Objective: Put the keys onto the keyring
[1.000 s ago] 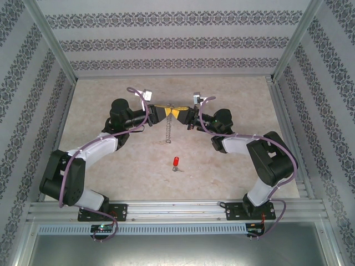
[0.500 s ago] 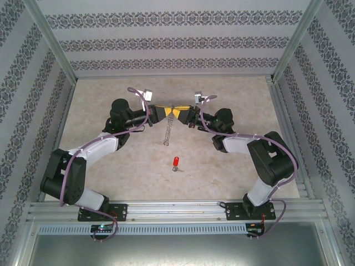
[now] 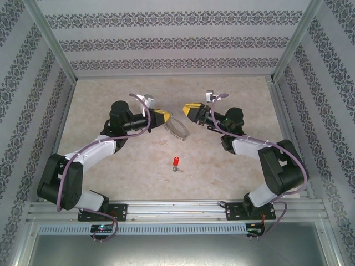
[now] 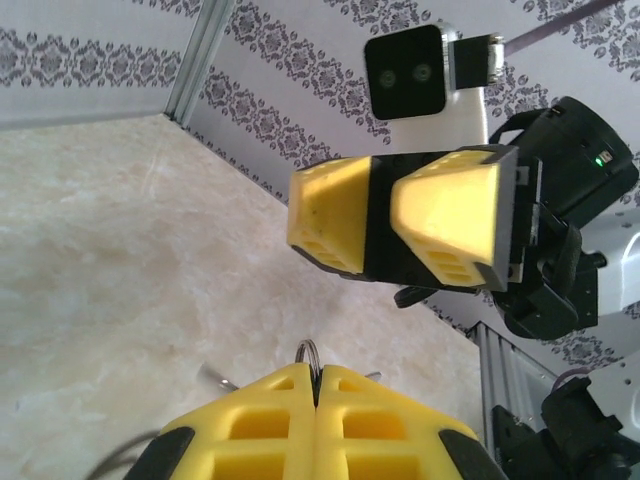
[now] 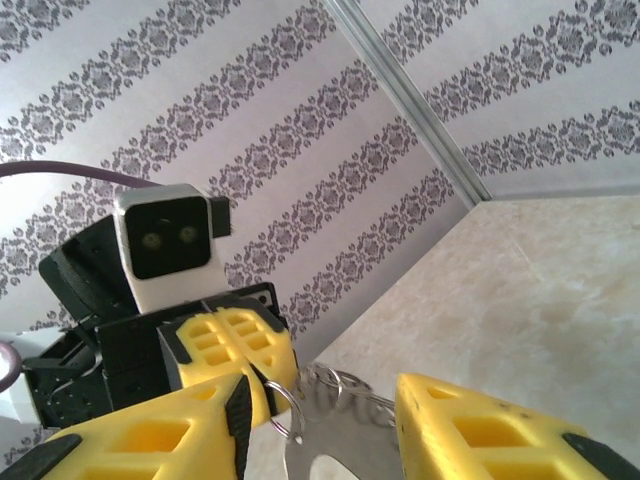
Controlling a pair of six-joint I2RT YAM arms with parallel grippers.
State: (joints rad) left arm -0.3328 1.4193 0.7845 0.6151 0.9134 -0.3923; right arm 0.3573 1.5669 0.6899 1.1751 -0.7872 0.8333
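Left wrist view: keyring (image 4: 309, 352) mostly hidden behind the pinched left gripper (image 4: 315, 378), just a wire tip pokes out. Right wrist view: keyring's lower part and right gripper (image 5: 320, 400) fingers cut by the bottom edge. Top view: keys (image 3: 175, 162) too small to make out metal-end detail.

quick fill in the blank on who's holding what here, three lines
1. The left hand is shut on the ____.
2. The right hand is ____ and holds nothing.
3. The key lying loose on the table, nearer the arm bases than both hands, has a ____ head.

Missing words: keyring; open; red
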